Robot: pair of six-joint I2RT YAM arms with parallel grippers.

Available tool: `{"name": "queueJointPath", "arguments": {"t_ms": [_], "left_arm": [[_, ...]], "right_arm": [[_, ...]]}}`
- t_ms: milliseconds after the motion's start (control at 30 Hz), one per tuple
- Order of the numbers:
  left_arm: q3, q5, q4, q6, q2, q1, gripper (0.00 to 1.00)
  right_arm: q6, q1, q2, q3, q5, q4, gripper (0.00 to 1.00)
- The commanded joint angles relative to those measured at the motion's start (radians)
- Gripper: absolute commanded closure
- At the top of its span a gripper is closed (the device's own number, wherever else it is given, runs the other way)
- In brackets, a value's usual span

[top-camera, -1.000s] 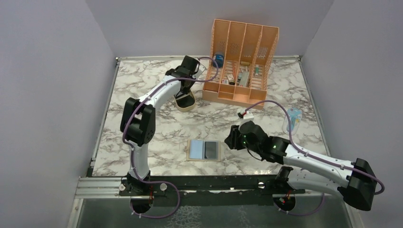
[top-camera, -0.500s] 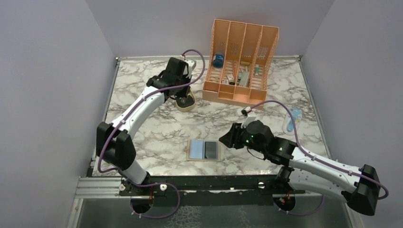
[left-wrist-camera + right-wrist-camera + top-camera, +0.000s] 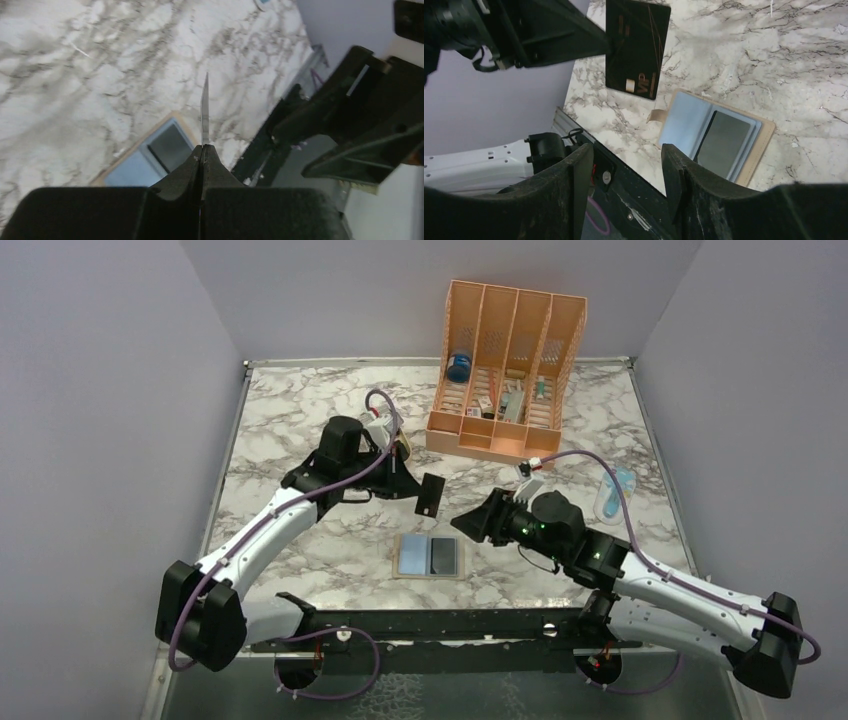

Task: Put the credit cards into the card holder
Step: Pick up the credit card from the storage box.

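Your left fingers [image 3: 202, 152] are clenched on one edge of a black card [image 3: 636, 47], holding it in the air above the desk [image 3: 300, 440]. From the left wrist camera you see the card edge-on. It hangs between the two arms, above the desk just behind the wallet [image 3: 412, 556]. The wallet lies open and flat near the desk's front edge, light-blue pockets up, with a grey card [image 3: 443, 555] in the half nearer the right arm. Your right fingers [image 3: 470, 522] are spread apart, grasping nothing. They point at the black card's face, near it but not touching.
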Motion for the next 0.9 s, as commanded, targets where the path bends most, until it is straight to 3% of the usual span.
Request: {"name": "queueJointPath", "arguments": {"t_ms": [0,167,367,533,667,800,867], "left_arm": [[-0.151,0.313,0.353,-0.249,-0.085,-0.002,1.00],[-0.236,0.368,0.463,-0.355,-0.128,-0.002,1.00],[-0.308,0.427,0.600,-0.483,-0.150,-0.002,1.00],[-0.335,0.416,0.599,-0.499,-0.157,-0.002,1.00],[-0.340,0.389,0.575,-0.497,-0.152,-0.002,0.99],[-0.277,0.287,0.363,-0.362,-0.152,-0.002,0.65],[-0.237,0.192,0.228,-0.272,-0.155,-0.002,0.55]], "right_arm": [[0.049,0.005,0.022,0.044,0.035,0.043,0.46],[0.109,0.005,0.050,0.017,0.017,0.083,0.47],[0.124,0.004,0.069,-0.007,-0.036,0.181,0.58],[0.106,0.005,0.058,-0.032,-0.057,0.238,0.74],[0.097,0.004,0.047,-0.059,-0.075,0.273,0.95],[0.084,0.004,0.031,-0.076,-0.065,0.274,0.99],[0.063,0.004,0.033,-0.077,-0.057,0.266,0.99]]}}
